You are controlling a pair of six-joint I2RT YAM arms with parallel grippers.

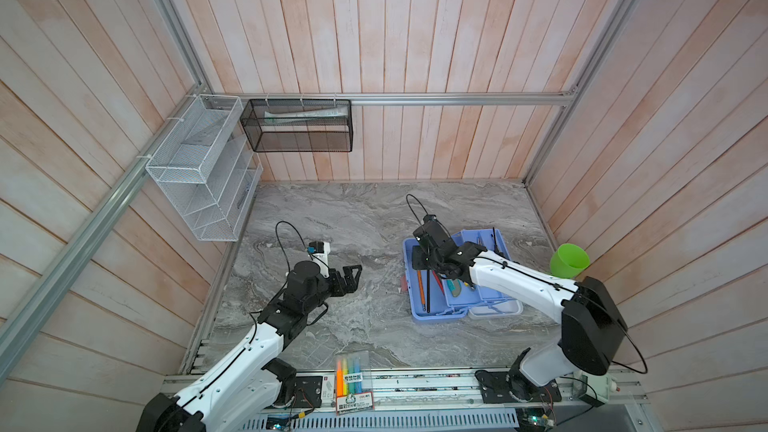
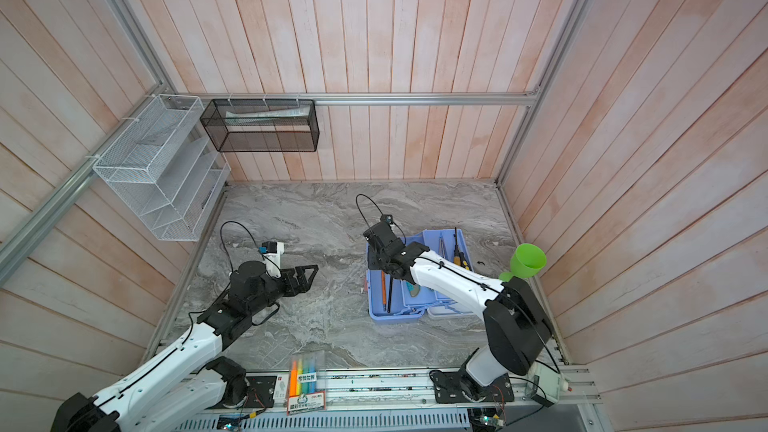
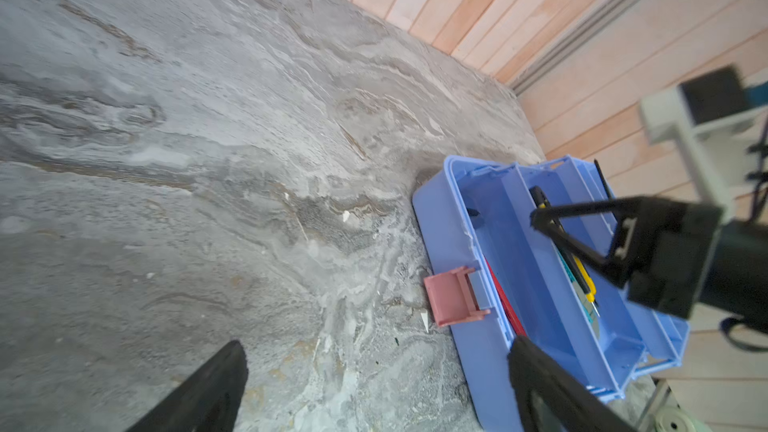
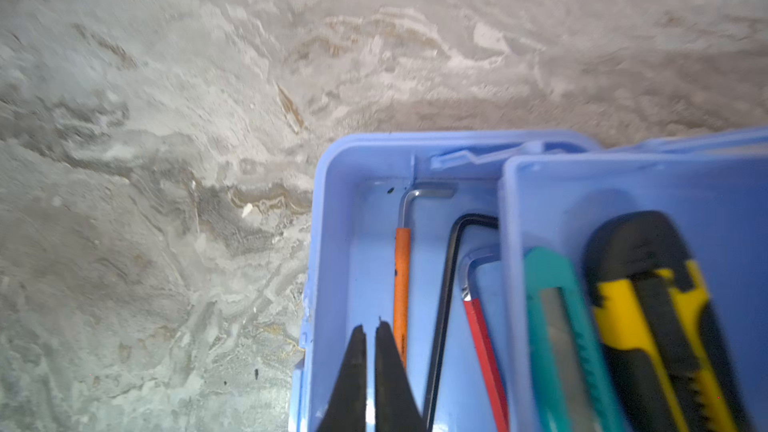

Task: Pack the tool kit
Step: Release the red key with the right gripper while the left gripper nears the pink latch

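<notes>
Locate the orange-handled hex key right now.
The orange-handled hex key lies in the light blue base, right of centre in a top view, between its wall and the black hex key, beside the right gripper.

Print shows only on the clear pack of highlighter pens (image 1: pixel 351 369) at the near edge of the surface (image 1: pixel 353 222), in both top views. Its black label (image 1: pixel 353 377) carries white Chinese characters, and the red-bordered card (image 1: pixel 354 404) below carries more print. All of it is too small to read.
</notes>
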